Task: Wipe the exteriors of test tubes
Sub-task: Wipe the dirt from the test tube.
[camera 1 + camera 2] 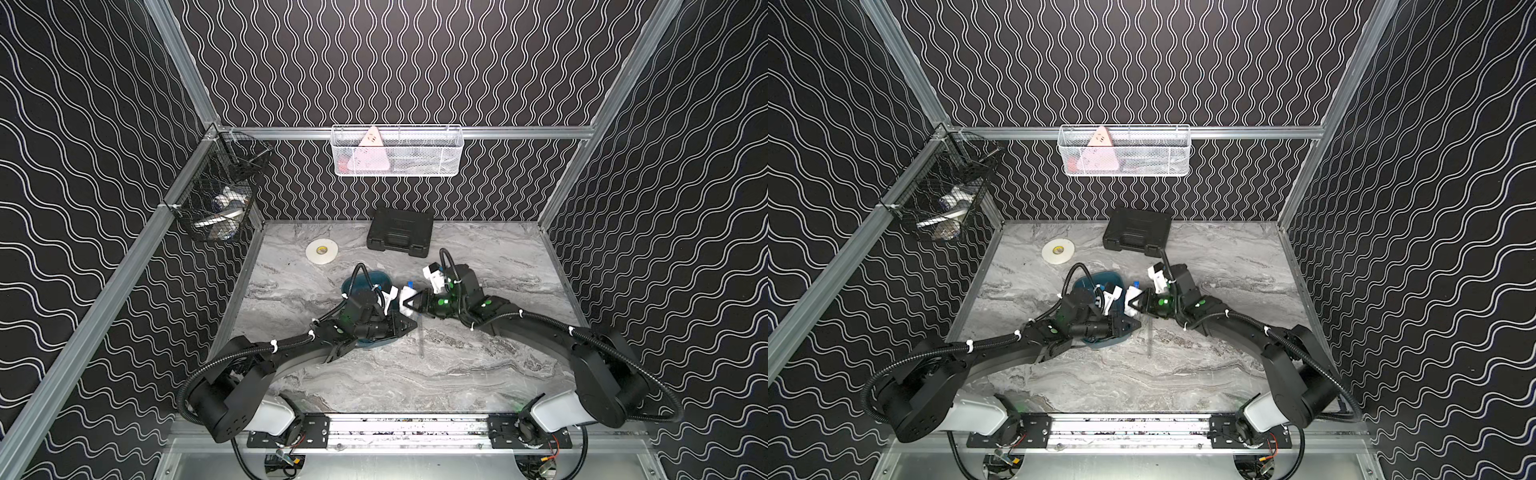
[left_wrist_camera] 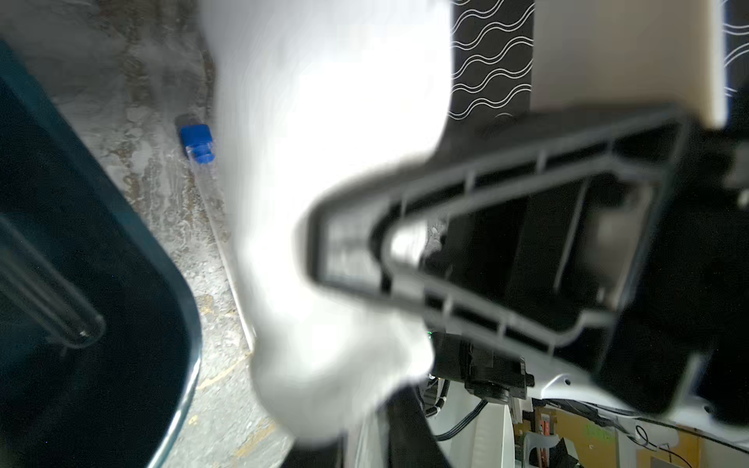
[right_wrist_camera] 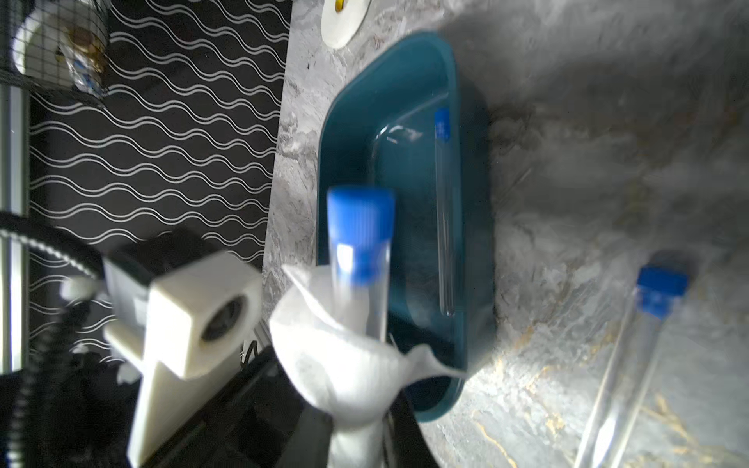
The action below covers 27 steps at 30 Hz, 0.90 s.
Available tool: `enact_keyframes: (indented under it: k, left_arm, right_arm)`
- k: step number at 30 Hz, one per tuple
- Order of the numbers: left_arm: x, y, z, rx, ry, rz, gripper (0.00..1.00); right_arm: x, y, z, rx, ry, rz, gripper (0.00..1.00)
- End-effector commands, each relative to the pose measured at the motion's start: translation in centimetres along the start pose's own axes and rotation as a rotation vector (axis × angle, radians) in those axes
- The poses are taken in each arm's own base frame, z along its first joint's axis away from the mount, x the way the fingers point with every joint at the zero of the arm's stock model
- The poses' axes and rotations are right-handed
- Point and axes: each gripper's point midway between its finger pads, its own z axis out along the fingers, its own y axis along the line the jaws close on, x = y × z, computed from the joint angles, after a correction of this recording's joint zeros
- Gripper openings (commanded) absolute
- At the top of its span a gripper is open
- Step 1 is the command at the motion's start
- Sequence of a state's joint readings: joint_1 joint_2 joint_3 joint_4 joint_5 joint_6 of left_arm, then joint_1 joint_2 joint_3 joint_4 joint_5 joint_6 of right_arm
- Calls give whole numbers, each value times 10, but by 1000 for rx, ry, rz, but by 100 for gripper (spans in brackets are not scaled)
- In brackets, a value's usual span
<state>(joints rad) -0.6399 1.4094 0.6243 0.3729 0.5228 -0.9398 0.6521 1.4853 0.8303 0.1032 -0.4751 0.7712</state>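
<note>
Step in hand: the wipe itself, judged from the held test tube [image 3: 360, 251] standing inside a wrap of white tissue [image 3: 344, 364], with only its blue-capped end showing above the folds.
Right hand: the right hand [image 1: 409, 304] is partly open at the white tissue, not yet pinching it round the tube's body.
Left hand: the left hand [image 1: 411, 325] is closed, its tips just below the tissue. It probably grips the tube's lower end, but the tissue and the other hand hide the contact.
Where the tubes are: three can be made out. One is held between the two hands, above the bench [image 1: 478, 374] and just beside the teal tray [image 3: 405, 101]. A second tube [image 3: 444, 210] lies inside the tray along one wall. A third tube [image 3: 624, 364] lies flat on the bench, apart from the tray on the right arm's side.
Progress: likely midway. The tray tube looks untouched, and whether the bench tube has been wiped cannot be told.
Next move calls for: sliding the tissue along the glass toward the cap, or turning the tube inside the wrap, while the other hand holds the tube steady.
Care needed: the glass is thin and smooth, so a firm grip on the tube and a light squeeze through the tissue seem wise. A skewed pull could bend it out of the grip.
</note>
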Motion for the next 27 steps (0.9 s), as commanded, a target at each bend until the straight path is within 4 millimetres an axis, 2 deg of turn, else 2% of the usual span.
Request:
enact_keyframes:
  k: [1,4,11,14,18,24,27]
  left_arm:
    - [-18,-43,-5,149,-59,129,13]
    - [-17,-42,-5,143,-55,129,13]
    - [-15,-43,-10,135,-54,135,13]
    - [-17,-44,-11,134,-60,138,13]
    - [-18,-44,-12,132,-65,139,13]
    - [-19,-41,-10,122,-63,139,13]
    - [-18,-39,-8,120,-58,136,13]
  right_arm:
    - [24,-2,4,-2,47,33,17]
    - [13,-3,3,9,18,19,17]
    - [-61,0,-3,-56,-35,4,17]
    - [-65,1,-1,-49,-11,-12,17]
    - [-42,-3,2,-57,14,18,17]
    - [27,-5,11,-25,76,35,17]
    - [37,-6,13,-27,83,41,17]
